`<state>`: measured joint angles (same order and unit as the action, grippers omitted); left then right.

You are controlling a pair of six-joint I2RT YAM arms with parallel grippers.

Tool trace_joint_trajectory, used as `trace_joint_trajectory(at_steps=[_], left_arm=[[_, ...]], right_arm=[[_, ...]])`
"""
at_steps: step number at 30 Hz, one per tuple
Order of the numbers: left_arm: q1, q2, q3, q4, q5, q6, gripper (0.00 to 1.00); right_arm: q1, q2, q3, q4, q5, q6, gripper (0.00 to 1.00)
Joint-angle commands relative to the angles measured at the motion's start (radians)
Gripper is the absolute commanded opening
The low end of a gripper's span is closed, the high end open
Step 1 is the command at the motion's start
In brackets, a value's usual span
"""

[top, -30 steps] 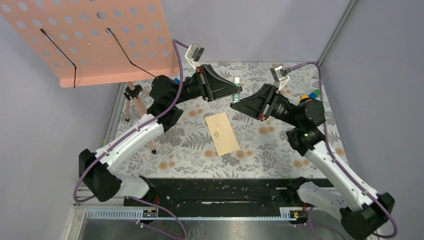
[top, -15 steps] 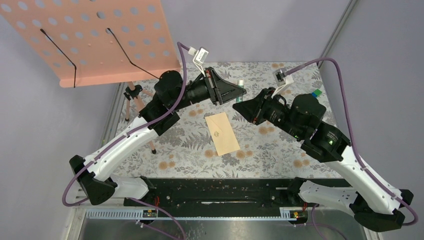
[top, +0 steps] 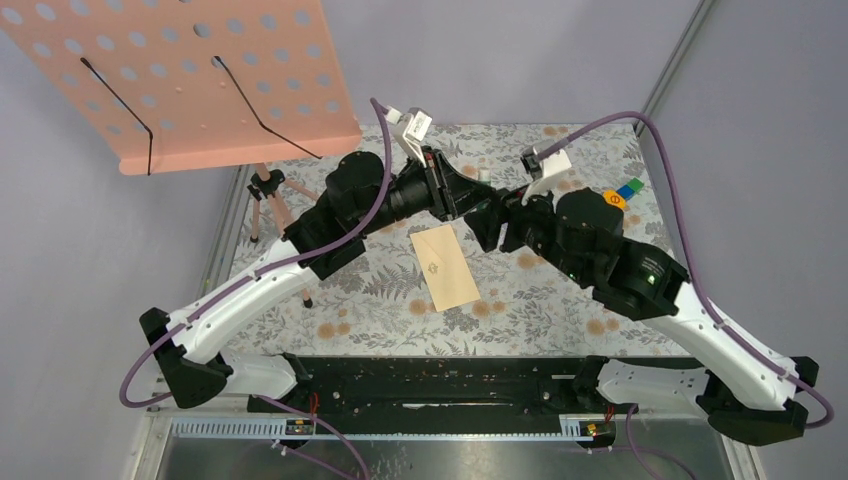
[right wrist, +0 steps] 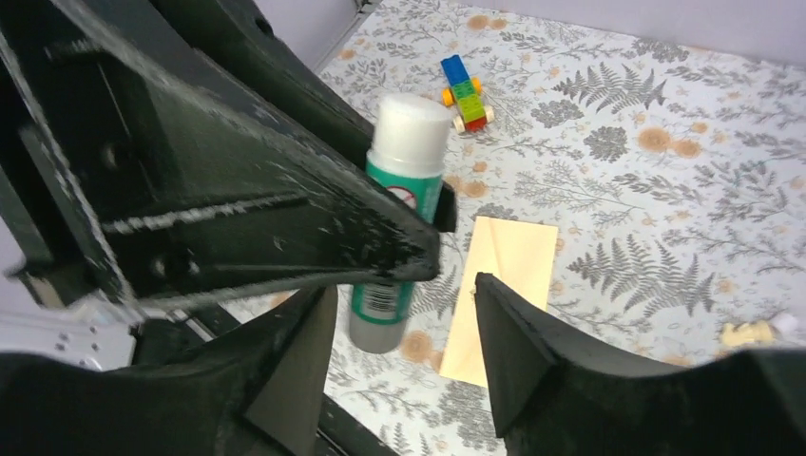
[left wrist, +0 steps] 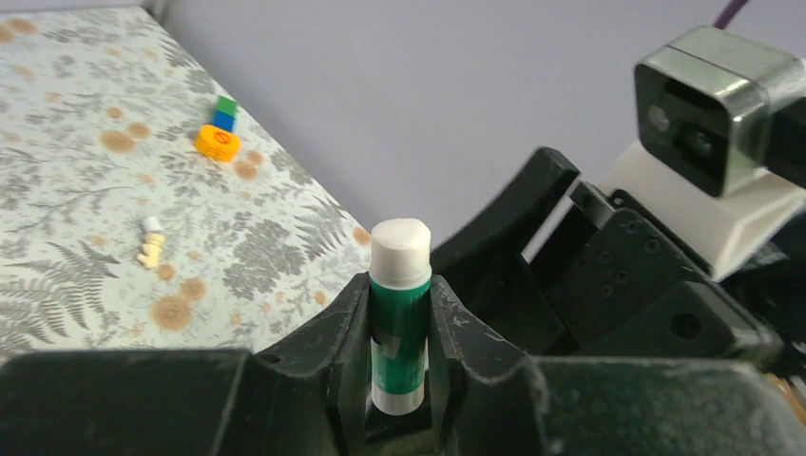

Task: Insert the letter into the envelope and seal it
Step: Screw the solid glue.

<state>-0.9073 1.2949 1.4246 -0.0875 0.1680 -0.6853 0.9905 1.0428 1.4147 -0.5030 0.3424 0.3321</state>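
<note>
I've got the left gripper (left wrist: pixel 399 293) clamped on the green glue stick (left wrist: pixel 400 249), top centre of the overhead frame. The right gripper (right wrist: pixel 404 285) has its jaws apart, close up against the stick. The envelope (top: pixel 445 266) lies flat on the table, dead centre, just below both.

Glue stick (right wrist: pixel 407 186) label print illegible.

The left arm (top: pixel 250 292) and right arm (top: pixel 720 335) share white moulded shells and matte black joints; purple cables (top: pixel 640 117) feed silver-black box cameras (left wrist: pixel 708 119) on white brackets (left wrist: pixel 732 228) (the black plastic looks finely scuffed).
</note>
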Motion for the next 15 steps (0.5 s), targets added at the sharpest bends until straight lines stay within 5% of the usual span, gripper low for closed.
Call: trace_joint_trajectory(at_steps=[1,7,11,15], left_arm=[[0.038,-0.039,0.008,0.091,0.224,-0.028,0.00],[0.142,-0.060,-0.097,0.525,0.562,-0.257,0.00],[0.150,-0.037,-0.099,0.727,0.673,-0.385,0.00],[0.151,-0.019,-0.092,0.847,0.709,-0.473,0.00]], right_arm=[[-0.069,-0.143,-0.088,0.099,-0.209,-0.146,0.68],[-0.427,-0.299,-0.302,0.316,-0.933,0.125,0.73],[-0.543,-0.262,-0.465,0.897,-1.271,0.541,0.74],[-0.562,-0.160,-0.524,1.376,-1.324,0.884,0.73]])
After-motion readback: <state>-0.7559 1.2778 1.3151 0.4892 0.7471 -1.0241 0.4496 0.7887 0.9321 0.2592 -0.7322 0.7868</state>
